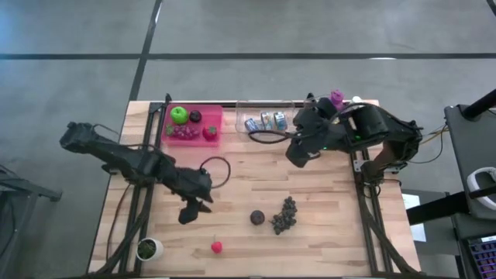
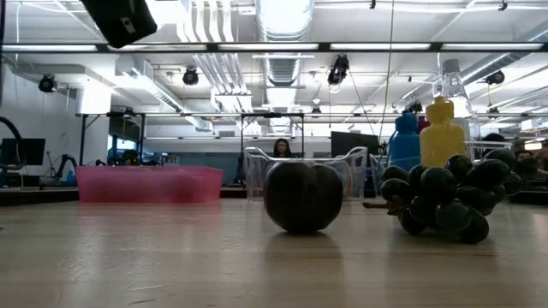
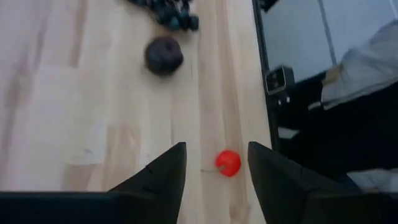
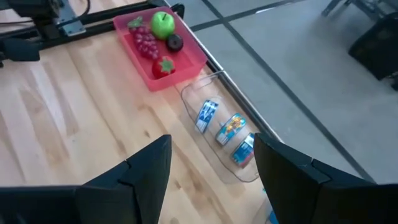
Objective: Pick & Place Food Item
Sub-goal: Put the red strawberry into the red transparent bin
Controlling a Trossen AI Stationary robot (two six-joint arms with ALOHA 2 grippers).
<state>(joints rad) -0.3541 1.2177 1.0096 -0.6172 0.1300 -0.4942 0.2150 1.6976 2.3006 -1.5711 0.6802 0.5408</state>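
Observation:
A small red fruit (image 1: pixel 217 246) lies on the wooden table near its front edge. It shows in the left wrist view as a red ball (image 3: pixel 228 163) beyond my fingertips. My left gripper (image 1: pixel 188 217) (image 3: pixel 214 149) hangs open above the table, left of and farther back than the fruit. A dark plum (image 1: pixel 257 218) and a bunch of dark grapes (image 1: pixel 284 215) lie right of it. My right gripper (image 1: pixel 298 155) (image 4: pixel 211 140) is open and raised near the table's far side. It is empty. A pink tray (image 1: pixel 213 116) at the back holds several fruits.
A clear tub (image 1: pixel 267 120) with three cans stands right of the pink tray. Bottles (image 2: pixel 441 133) stand at the far right corner. A white cup with a plant (image 1: pixel 149 249) sits at the front left corner. A black cable loop (image 1: pixel 217 170) hangs from my left arm.

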